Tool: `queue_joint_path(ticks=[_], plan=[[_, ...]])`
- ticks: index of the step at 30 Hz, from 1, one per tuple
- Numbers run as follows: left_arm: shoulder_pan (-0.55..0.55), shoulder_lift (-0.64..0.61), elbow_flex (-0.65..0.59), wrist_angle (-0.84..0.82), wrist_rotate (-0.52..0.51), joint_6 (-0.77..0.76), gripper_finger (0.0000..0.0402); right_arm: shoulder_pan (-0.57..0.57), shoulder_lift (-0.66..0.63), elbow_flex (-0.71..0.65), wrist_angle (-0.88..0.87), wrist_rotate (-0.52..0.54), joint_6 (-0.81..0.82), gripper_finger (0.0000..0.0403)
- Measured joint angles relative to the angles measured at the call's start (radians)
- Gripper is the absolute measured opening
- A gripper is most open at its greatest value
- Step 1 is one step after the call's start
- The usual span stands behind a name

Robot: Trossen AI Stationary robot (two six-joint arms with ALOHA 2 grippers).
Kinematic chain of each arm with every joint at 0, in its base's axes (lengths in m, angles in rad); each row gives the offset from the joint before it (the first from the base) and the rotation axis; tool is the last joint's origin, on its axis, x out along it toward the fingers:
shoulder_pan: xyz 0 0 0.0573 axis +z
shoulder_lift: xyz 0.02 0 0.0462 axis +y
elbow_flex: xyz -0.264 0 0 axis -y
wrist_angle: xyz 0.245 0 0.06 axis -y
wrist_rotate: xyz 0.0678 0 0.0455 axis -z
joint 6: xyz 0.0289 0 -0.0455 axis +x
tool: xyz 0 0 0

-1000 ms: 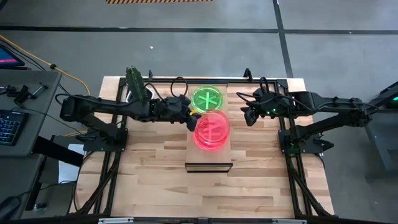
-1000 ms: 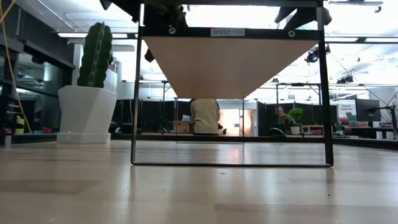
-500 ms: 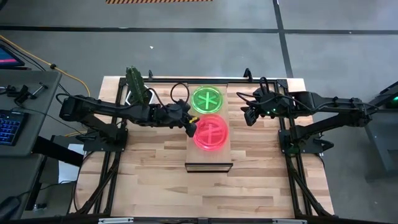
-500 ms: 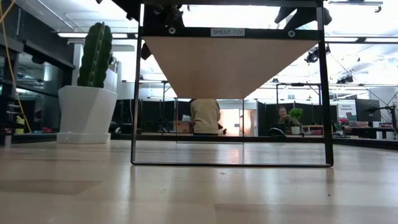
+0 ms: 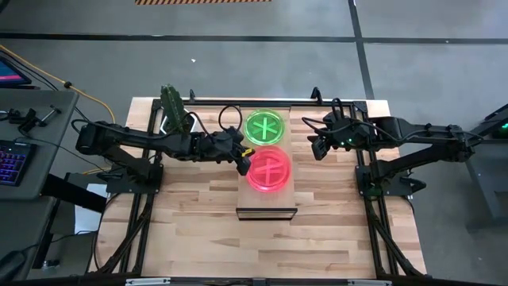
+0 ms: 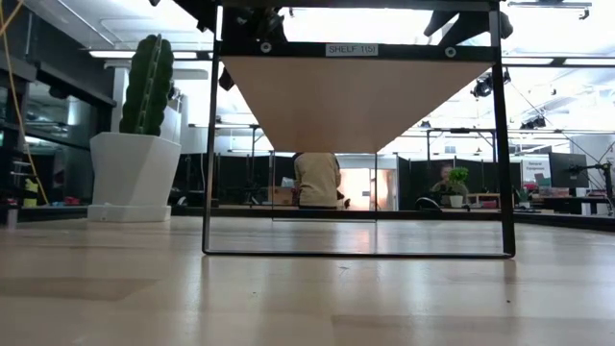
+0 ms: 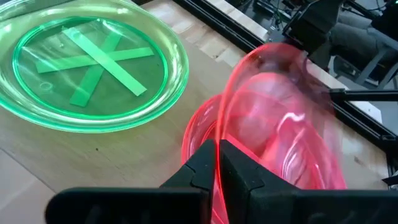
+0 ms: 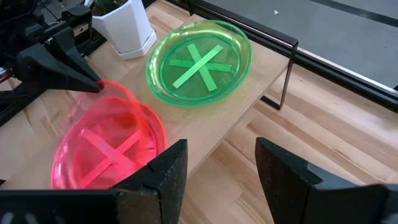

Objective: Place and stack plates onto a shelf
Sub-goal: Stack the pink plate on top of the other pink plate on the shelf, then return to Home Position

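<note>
Glossy translucent pink plate [image 7: 280,143] tilts over a second pink plate [image 5: 271,171] mid-frame on the smooth light-wood shelf [image 5: 267,195]; left gripper [image 5: 243,160] jaws pinch its rim. Round green plate [image 5: 264,127] lies flat just above. Right gripper [image 5: 317,147], centre-right, jaws wide, empty.

Shelf [image 5: 267,202]: I see two plates on it; green plate [image 5: 264,127] behind pink plate [image 5: 270,168]
Left gripper [image 5: 243,161]: at the pink plate's left rim
Right gripper [image 5: 317,148]: beside the shelf, apart
Cactus pot [image 5: 175,111]: my far-left corner
</note>
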Motion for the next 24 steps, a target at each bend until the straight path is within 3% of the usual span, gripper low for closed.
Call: queue_joint_path(ticks=[15, 20, 24], plan=[[0.005, -0.004, 0.000, 0.012, 0.001, 0.042, 0.0109, 0.000, 0.000, 0.000, 0.001, 0.001, 0.000, 0.0170], [0.056, -0.099, 0.024, 0.016, 0.025, 0.149, 0.0121, 0.000, 0.000, 0.000, 0.002, 0.001, 0.019, 0.0170], [0.105, -0.230, 0.040, 0.032, 0.146, 0.258, 0.0120, 0.000, -0.001, 0.000, 0.007, 0.005, 0.010, 0.0170]])
